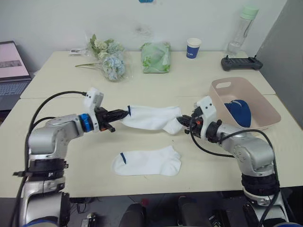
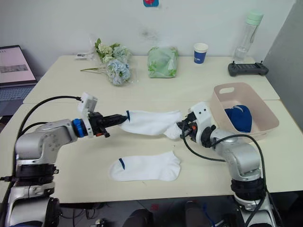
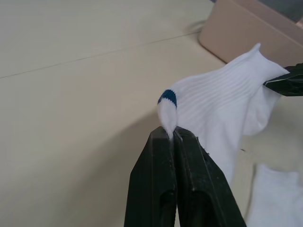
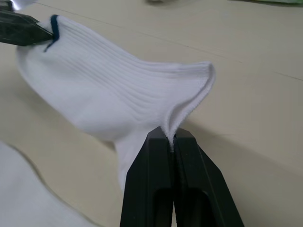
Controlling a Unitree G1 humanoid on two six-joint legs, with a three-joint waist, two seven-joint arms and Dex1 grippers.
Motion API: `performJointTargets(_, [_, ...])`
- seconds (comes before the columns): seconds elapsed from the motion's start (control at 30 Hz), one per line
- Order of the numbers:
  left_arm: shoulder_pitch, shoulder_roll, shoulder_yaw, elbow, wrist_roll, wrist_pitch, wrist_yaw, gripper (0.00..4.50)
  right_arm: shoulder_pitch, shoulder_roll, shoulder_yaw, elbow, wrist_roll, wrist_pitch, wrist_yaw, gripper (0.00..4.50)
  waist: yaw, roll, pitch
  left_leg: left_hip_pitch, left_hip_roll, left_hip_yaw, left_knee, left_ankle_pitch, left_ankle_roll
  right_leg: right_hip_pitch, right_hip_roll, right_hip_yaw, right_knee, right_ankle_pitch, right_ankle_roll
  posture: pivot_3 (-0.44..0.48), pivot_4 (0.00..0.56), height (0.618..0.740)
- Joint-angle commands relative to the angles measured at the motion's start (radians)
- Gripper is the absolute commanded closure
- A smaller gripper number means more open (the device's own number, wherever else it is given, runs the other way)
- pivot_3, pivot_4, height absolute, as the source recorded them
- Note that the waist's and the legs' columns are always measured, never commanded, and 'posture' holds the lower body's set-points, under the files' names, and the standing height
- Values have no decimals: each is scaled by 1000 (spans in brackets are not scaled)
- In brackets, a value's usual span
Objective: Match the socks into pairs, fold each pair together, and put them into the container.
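Nearest the robot, a white sock (image 1: 147, 161) lies flat on the cream table (image 1: 71, 156), its small dark toe mark toward the robot's left and its cuff toward the right. It touches neither gripper.

Just beyond it, a second white sock (image 1: 150, 117) is held up off the table, stretched between the two arms. The left gripper (image 1: 127, 112) has its two black fingers (image 3: 163, 189) pressed together on the sock's edge right beside the dark blue toe mark, as the left wrist view shows. The right gripper (image 1: 181, 118) pinches the opposite end: in the right wrist view its fingers (image 4: 187, 189) are closed on a fold of the ribbed knit at the sock's rim. Between the two pinch points the sock hangs nearly level, with one loose part drooping below the right gripper's end.

Further back on the robot's right stands the pale pink container (image 1: 265, 111), a rectangular basin with a handle slot in its far rim. Inside it lies a bundle of navy socks (image 1: 239, 112), resting toward the near side.

Along the far edge of the table sit a bunch of pale flowers (image 1: 110, 59), a green wrapped packet (image 1: 155, 57), a blue-and-white paper cup (image 1: 193, 48), a black handheld controller (image 1: 241, 63) and a clear bottle with a green cap (image 1: 241, 29). An open laptop (image 1: 12, 71) stands at the far left, beside the table
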Motion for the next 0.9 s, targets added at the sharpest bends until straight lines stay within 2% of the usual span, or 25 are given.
performJointTargets(0.03, [123, 57, 98, -219, -159, 184, 11, 4468, 19, 16, -127, -174, 196, 211, 15, 4500, -1, 0, 0, 0, 0, 0, 0, 0, 0, 0, 0, 0, 0, 0, 0, 0, 150, 740])
performJointTargets(0.17, [298, 63, 168, -336, -231, 265, 63, 4468, 66, 56, -211, -246, 295, 373, -20, 4500, 7, 0, 0, 2, 0, -1, 0, 0, 0, 3, 0, -1, -1, 0, 0, 0, 150, 740])
performJointTargets(0.3, [423, 34, 187, -404, -272, 283, 110, 4468, 143, 19, -159, -291, 296, 392, -50, 4500, 13, 0, 0, 4, 0, -1, 0, 0, 0, 5, -1, -1, -2, 0, 0, 0, 150, 740])
performJointTargets(0.43, [517, 35, 160, -421, -261, 242, 123, 4468, 182, -21, -88, -294, 283, 350, -61, 4500, 19, 1, 0, 4, 0, 0, -1, 0, 0, 5, -1, 0, -3, 0, 0, 0, 150, 740])
performJointTargets(0.7, [588, 72, 112, -414, -232, 156, 113, 4468, 242, -92, -4, -260, 254, 258, -65, 4500, 23, 0, 0, 5, 0, 0, -1, 0, 0, 7, 0, -1, -5, 0, 0, 0, 150, 740])
performJointTargets(0.9, [579, 79, 60, -402, -213, 89, 127, 4468, 262, -127, 36, -231, 242, 218, -74, 4500, 23, 1, 0, 6, 0, 0, -2, 0, 0, 8, 0, 0, -6, 0, 0, 0, 150, 740])
